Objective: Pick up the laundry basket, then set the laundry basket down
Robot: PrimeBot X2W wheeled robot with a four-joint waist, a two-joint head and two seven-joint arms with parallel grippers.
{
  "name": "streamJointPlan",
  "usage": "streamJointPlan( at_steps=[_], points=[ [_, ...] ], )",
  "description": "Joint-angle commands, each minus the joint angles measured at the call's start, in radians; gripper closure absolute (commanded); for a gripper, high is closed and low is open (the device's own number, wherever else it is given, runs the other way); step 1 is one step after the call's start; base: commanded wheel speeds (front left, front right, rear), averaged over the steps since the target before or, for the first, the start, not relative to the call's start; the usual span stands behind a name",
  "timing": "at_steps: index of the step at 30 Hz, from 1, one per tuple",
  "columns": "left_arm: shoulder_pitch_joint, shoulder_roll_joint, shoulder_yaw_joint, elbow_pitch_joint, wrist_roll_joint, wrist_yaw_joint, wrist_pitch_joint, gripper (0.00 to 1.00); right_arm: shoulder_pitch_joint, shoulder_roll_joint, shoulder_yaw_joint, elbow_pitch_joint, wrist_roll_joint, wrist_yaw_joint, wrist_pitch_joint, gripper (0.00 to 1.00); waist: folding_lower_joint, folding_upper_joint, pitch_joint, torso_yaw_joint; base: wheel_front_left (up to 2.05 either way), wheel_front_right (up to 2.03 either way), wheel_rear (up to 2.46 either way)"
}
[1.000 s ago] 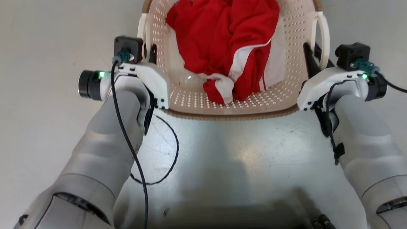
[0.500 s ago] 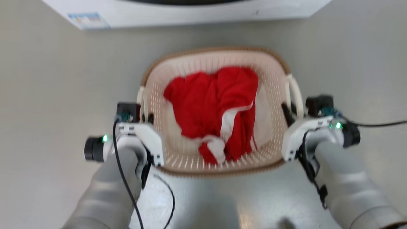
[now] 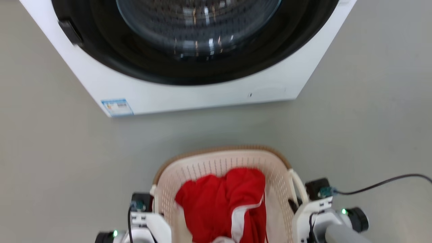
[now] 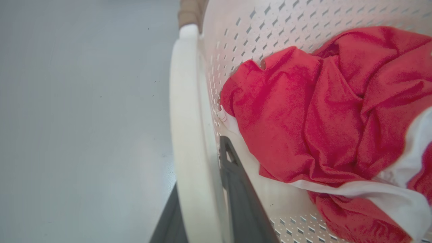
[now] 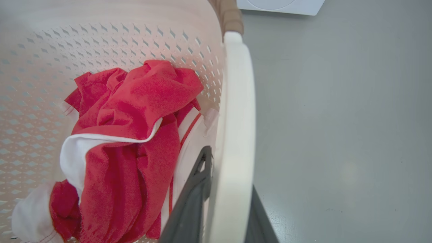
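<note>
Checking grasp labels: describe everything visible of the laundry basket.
The laundry basket is cream plastic, rounded-rectangular, with perforated walls, a brown woven-look rim and white side handles. It is upright before the washer, holding a red-and-white garment. The left gripper and right gripper each clamp a handle, one finger inside, one outside.

A laundry area: a white front-loading washing machine (image 3: 202, 94) with round glass door (image 3: 199, 27), before it a cream perforated plastic laundry basket (image 3: 216, 165) holding red clothing (image 3: 219, 199)
</note>
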Motion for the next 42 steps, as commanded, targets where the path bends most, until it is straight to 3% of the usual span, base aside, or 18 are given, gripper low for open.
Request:
streamJointPlan(
  at_steps=[1,18,42],
  points=[
    [0.012,0.017,-0.004,-0.021,-0.002,-0.007,-0.011,1.0,0.048,0.011,0.056,-0.027,0.003,0.017,0.019,1.0,-0.0001,0.0,-0.101,-0.02,0.0,0.0,0.0],
    [0.16,0.017,-0.07,-0.051,-0.074,-0.004,0.023,1.0,0.16,0.011,0.266,-0.087,0.151,0.017,0.12,1.0,-0.0001,0.0,-0.283,-0.034,0.0,0.0,0.0],
    [0.159,0.017,-0.13,-0.043,-0.129,-0.002,0.023,1.0,0.141,0.011,0.358,-0.057,0.26,0.017,0.098,1.0,-0.0001,0.0,-0.278,-0.039,0.0,0.0,0.0]
  ],
)
